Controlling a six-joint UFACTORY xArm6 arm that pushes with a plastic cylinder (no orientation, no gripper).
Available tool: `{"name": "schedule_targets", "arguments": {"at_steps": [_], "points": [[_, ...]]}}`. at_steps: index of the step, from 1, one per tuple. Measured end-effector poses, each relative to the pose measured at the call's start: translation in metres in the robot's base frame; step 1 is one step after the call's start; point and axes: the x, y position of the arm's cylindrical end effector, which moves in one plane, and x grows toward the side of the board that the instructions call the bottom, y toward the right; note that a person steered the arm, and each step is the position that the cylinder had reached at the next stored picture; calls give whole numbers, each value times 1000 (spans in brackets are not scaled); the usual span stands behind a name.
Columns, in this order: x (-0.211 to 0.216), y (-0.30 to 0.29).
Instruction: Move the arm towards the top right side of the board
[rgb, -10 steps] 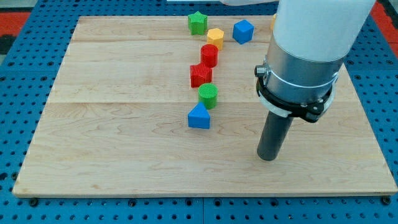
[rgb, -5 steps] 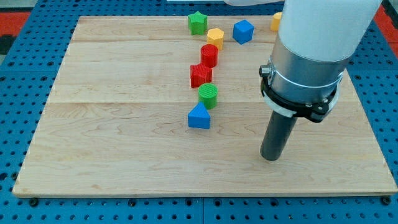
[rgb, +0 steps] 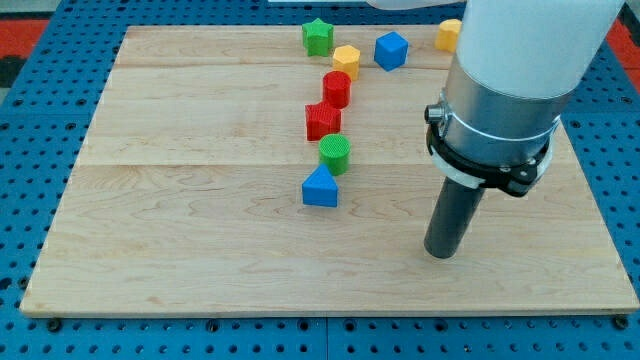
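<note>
You see my tip (rgb: 441, 252) resting on the wooden board (rgb: 180, 240) in the lower right part of the view, well apart from every block. There are no fingers to report: the arm ends in a plain dark rod under a grey collar and a white housing, so nothing is apart, together or clamped.

The blocks stand in a loose line running down the middle of the board, all but the second yellow one to the view's left of my tip. At the top is the green star block (rgb: 318, 36), with the yellow hexagonal block (rgb: 346, 60) just below and right of it, and the blue cube (rgb: 391, 50) to the right of that. Below the yellow one you find the red cylinder (rgb: 337, 88), then the red star-like block (rgb: 322, 120) just beside it, then the green cylinder (rgb: 335, 154), and last the blue triangular block (rgb: 320, 188), nearly touching the green cylinder. The blue triangular block is the nearest to my tip.

A second yellow block (rgb: 449, 34) shows near the board's top right, partly hidden by the arm; you cannot make out its shape. The top right side of the board lies above my tip, mostly behind the arm's body.
</note>
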Motion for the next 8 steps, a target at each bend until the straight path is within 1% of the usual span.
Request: {"name": "schedule_targets", "arguments": {"at_steps": [1,2,3,4,5,7,8], "points": [[0,7],[-20,20],[-83,48],[-164,65],[-230,80],[-231,110],[-266,178]]}}
